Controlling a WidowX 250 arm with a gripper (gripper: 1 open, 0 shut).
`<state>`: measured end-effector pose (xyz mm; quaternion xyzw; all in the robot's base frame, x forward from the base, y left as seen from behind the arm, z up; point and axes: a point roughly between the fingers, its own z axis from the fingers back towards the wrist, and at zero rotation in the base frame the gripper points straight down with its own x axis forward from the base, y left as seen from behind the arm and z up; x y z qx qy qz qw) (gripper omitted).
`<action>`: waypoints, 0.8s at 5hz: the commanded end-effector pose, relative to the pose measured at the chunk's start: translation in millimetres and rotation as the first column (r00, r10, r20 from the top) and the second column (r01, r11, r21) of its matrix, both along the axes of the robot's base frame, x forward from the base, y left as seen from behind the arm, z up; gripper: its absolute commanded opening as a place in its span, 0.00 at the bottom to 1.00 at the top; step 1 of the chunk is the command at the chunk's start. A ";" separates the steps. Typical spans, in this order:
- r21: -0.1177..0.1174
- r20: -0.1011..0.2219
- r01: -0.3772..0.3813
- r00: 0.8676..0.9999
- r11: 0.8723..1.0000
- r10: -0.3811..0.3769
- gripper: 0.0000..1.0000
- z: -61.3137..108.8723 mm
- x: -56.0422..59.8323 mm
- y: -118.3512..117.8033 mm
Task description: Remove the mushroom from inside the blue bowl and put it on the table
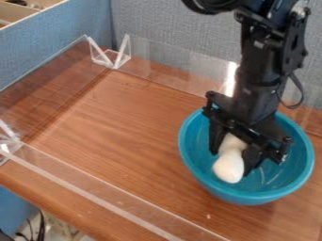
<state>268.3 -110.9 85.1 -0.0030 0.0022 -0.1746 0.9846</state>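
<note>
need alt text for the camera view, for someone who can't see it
A black robot gripper points down into a blue bowl, closed on a cream-white mushroom just above the bowl's floor. The bowl sits at the right of a reddish-brown wooden table edged with low clear walls.

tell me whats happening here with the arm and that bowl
A single robot arm reaches straight down into the blue bowl, which sits at the right side of the table. Its end effector is closed around the mushroom, whose cream-white stem shows between the fingers. The mushroom is still inside the bowl's rim, so it has been grasped but not yet brought out and set on the wood.
</note>
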 end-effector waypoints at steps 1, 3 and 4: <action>-0.030 0.086 -0.003 0.996 1.000 0.006 0.00 23.3 2.3 0.2; 0.002 0.113 -0.093 0.989 0.996 0.092 0.00 56.8 11.0 56.1; 0.023 0.097 -0.185 0.979 0.982 0.182 0.00 55.8 17.1 106.3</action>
